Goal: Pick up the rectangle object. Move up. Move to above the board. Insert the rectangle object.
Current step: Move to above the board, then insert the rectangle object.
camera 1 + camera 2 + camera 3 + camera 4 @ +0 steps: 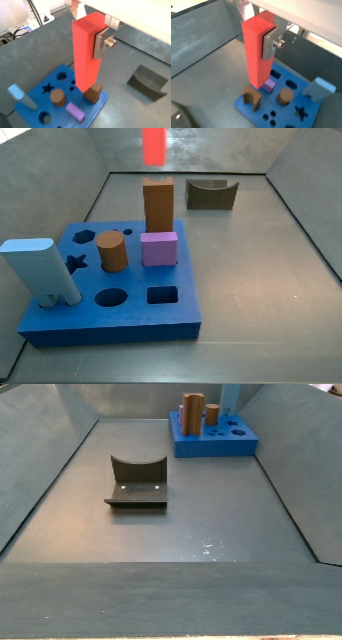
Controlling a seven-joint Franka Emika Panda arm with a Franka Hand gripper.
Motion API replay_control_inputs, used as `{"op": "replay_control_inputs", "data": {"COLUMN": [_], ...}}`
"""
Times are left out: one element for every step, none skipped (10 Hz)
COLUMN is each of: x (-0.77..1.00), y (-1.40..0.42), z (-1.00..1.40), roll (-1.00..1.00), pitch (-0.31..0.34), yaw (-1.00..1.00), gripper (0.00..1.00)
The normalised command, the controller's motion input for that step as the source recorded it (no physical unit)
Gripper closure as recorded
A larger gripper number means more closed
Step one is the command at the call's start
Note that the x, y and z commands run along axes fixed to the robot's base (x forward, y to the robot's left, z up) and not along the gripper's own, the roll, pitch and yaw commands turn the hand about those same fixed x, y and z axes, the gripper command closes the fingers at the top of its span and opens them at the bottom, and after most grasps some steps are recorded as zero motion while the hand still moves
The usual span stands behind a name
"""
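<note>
The rectangle object, a tall red-orange bar point(85, 55), hangs upright in my gripper point(87, 39); it also shows in a wrist view point(258, 50). One silver finger point(101, 44) presses its side, and the other is hidden behind the bar. In both wrist views the bar's lower end hangs over the blue board point(65, 87) point(292, 77), close to the brown block point(94, 92). In a side view only the bar's lower end point(154, 142) shows, high above the board point(114, 333); the gripper is out of that frame.
On the board stand a brown block point(158, 206), a purple cube point(160, 249), a brown cylinder point(111, 253) and a light blue peg point(40, 273). The fixture point(211, 194) point(138, 484) stands on the grey floor beyond the board. Grey walls enclose the floor.
</note>
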Motion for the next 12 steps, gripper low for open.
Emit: {"op": "replay_control_inputs", "data": {"x": [0.19, 0.00, 0.00, 0.00, 0.00, 0.00, 0.00, 0.00, 0.00, 0.00, 0.08, 0.17], "y": [-0.33, -0.05, -0.05, -0.05, -0.05, -0.07, -0.11, -0.16, -0.18, -0.34, -0.51, -0.61], "z": [0.04, -0.22, -0.23, -0.23, -0.23, -0.26, -0.39, -0.37, -0.43, -0.36, -0.36, -0.38], "roll": [0.04, -0.07, -0.06, -0.06, -0.06, -0.04, 0.00, 0.00, 0.00, 0.00, 0.00, 0.05], "pitch": [0.119, -0.150, -0.143, -0.143, -0.143, -0.133, -0.067, -0.014, 0.000, 0.040, 0.123, 0.170], "yaw": [0.00, -1.00, -1.00, -1.00, -1.00, -1.00, -1.00, -0.99, -0.97, -0.83, -0.59, -0.37], "gripper": [1.00, 1.00, 1.00, 1.00, 1.00, 1.00, 1.00, 1.00, 1.00, 1.00, 1.00, 1.00]}}
